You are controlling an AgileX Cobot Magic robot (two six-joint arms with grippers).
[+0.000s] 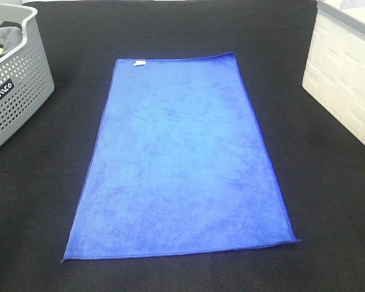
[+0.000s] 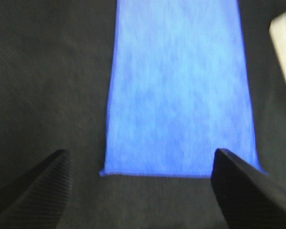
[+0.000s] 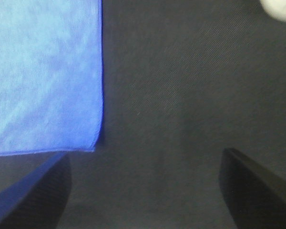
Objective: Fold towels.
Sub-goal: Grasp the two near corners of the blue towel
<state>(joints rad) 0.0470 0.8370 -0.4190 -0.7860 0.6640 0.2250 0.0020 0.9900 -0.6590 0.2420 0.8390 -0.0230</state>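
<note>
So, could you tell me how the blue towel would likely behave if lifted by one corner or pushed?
The blue towel lies flat and thin on the black cloth, so it will probably drape limply. Its fuzzy pile suggests a non-slippery grip. Pushed, it would likely bunch rather than slide, since that cloth looks textured.

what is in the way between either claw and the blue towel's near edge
Nothing visible. The left claw and right claw hang open over bare black tablecloth near the blue towel; the grey basket and white container sit off to the sides.
</note>
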